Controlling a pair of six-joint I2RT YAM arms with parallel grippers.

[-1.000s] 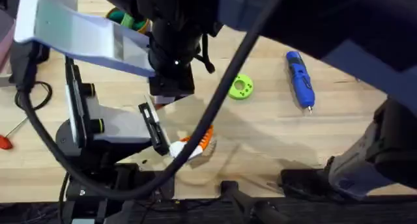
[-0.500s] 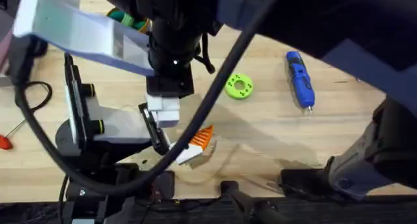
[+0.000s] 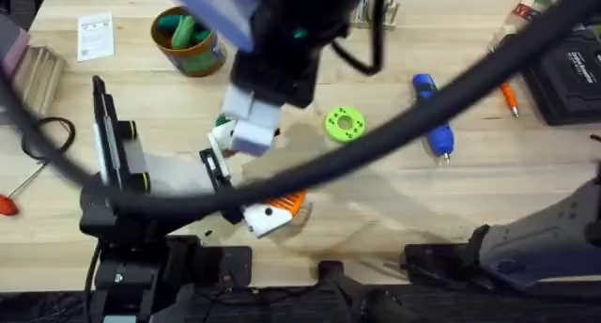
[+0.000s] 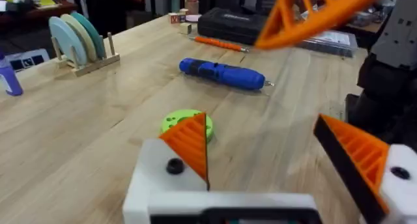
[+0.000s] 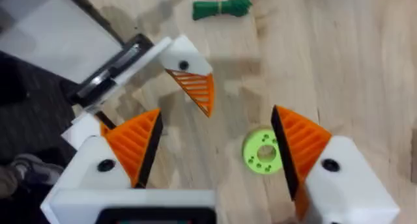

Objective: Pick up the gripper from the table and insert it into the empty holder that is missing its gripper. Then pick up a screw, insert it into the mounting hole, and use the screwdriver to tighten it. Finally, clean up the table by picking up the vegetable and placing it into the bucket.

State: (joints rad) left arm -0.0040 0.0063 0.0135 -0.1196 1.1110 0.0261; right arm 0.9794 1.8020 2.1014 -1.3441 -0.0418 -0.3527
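From overhead, your blue screwdriver [image 3: 432,115] lies on the worktop [image 3: 376,201] right of the green disc [image 3: 345,125]. The bucket [image 3: 189,43] stands at the far left with green pieces inside. The orange gripper [image 3: 285,205] is your own left pincer, held above the worktop.

In the left wrist view, your left pincer [image 4: 280,162] is released, fingers well apart, with the screwdriver lying beyond the disc.

In the right wrist view, your right pincer [image 5: 218,152] is released too, above the worktop, with the vegetable [image 5: 221,8] lying beyond your left pincer.
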